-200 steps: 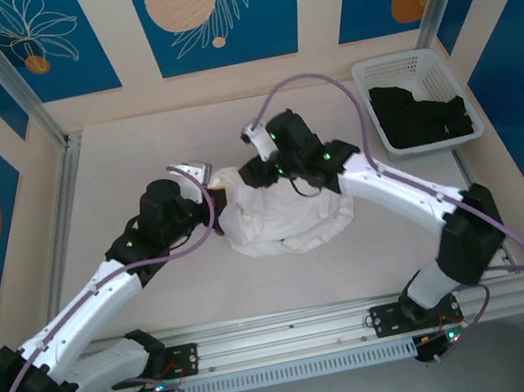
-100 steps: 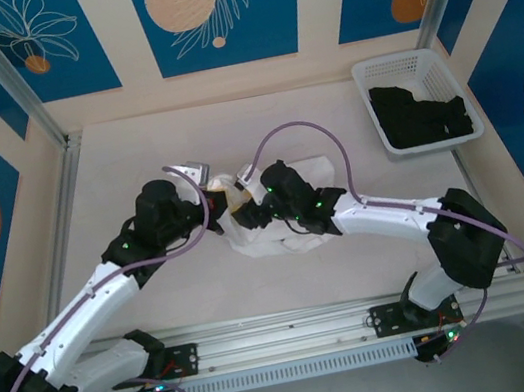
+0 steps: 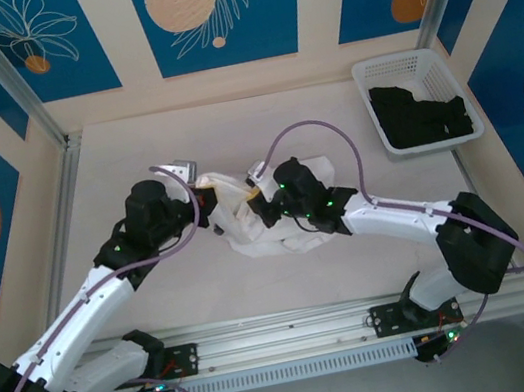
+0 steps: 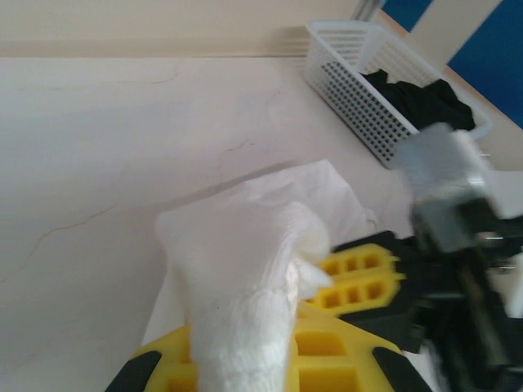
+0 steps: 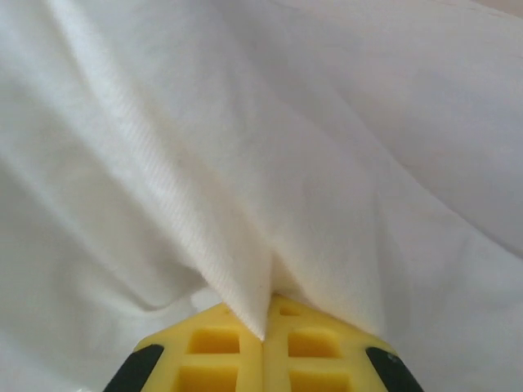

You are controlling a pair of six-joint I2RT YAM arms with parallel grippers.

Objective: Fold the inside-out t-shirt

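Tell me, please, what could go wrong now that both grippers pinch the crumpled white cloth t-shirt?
The right gripper pinches only a thin fold of the wrinkled white cloth t-shirt at its tips, so it may slip out. The left gripper sits close beside it, so they might collide.

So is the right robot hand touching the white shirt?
Touching. In the right wrist view, the right gripper pinches a fold of the t-shirt.

T-shirt [image 3: 243,234]: plain white. Basket [image 3: 396,59]: white lattice. Garment [image 3: 422,112]: black. Gripper fingers [image 5: 216,359]: yellow. Wall panels [image 3: 209,12]: blue, orange discs, white leaf outlines. Cables [image 3: 306,127]: purple.
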